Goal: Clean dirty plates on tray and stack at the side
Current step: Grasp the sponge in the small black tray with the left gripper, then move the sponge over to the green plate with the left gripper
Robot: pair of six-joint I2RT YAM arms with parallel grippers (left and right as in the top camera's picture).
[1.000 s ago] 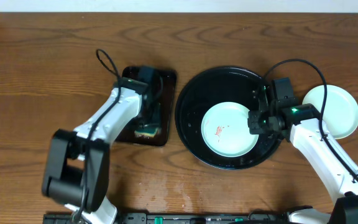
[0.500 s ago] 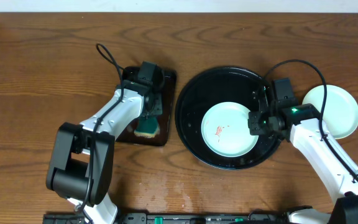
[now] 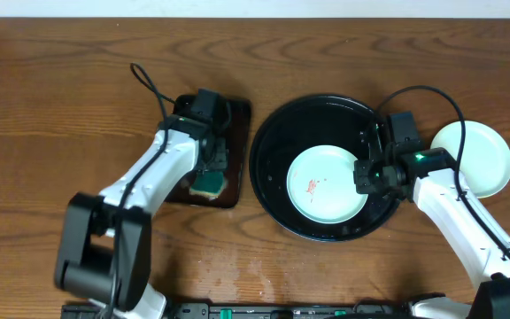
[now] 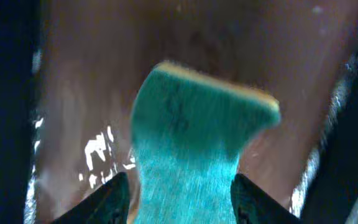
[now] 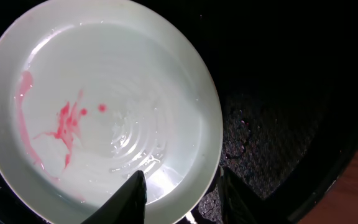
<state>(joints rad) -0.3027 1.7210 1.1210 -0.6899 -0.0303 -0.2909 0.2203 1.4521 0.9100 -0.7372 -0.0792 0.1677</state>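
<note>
A pale mint plate (image 3: 321, 186) with red smears lies in the round black tray (image 3: 268, 142), near its middle. My right gripper (image 3: 366, 173) is part open at the plate's right rim, one finger inside the rim and one outside. The right wrist view shows the smeared plate (image 5: 104, 106), the tray (image 5: 278, 93) and the right gripper (image 5: 182, 196). A clean pale plate (image 3: 475, 158) lies on the table to the right of the tray. My left gripper (image 3: 209, 164) is over the rectangular tray, its fingers (image 4: 182, 202) open around a teal sponge (image 4: 191, 124).
The small rectangular black tray (image 3: 237, 115) sits left of the round tray and holds the sponge (image 3: 209, 184). Cables loop above both arms. The wooden table's back edge runs along the top of the overhead view.
My left arm swung its wrist toward the back of the rectangular tray, then shifted slightly left, staying over the sponge. The right arm and the plate have not moved.
</note>
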